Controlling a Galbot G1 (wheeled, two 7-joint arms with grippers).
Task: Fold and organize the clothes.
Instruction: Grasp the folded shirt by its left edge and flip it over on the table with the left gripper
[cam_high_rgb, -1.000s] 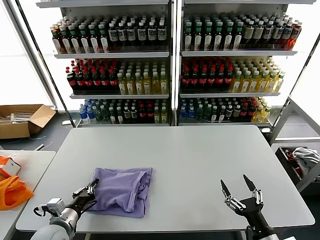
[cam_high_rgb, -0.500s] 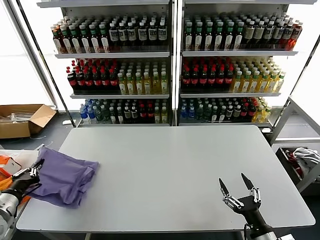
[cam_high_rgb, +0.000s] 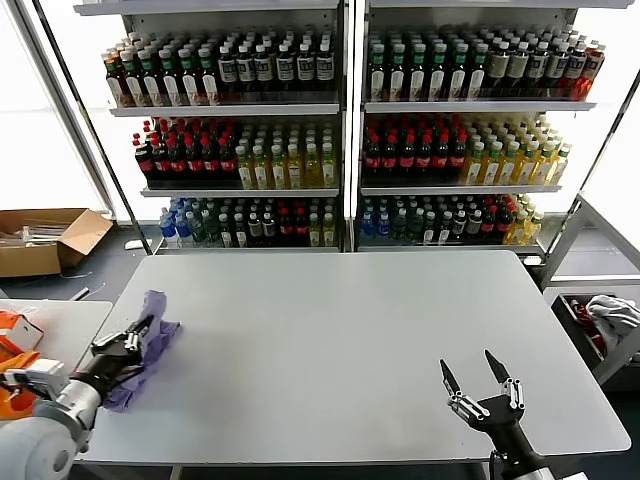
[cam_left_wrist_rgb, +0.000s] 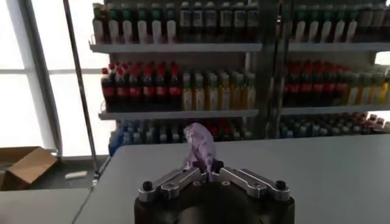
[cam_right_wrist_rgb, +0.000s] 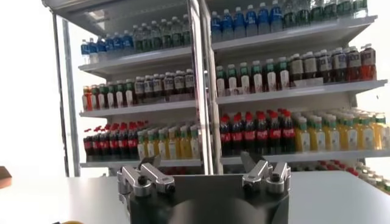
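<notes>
left gripper (cam_high_rgb: 137, 332): clamped on lavender T-shirt (cam_high_rgb: 150, 340), bunched at counter (cam_high_rgb: 350, 340) edge, 9 o'clock | right gripper (cam_high_rgb: 480, 378): spread wide, holding nothing, 5 o'clock

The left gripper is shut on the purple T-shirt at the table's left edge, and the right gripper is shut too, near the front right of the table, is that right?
Not quite. The right gripper is open, its fingers spread apart with nothing between them, as the head view shows. The rest holds: the left gripper is shut on the purple T-shirt at the table's left edge.
</notes>
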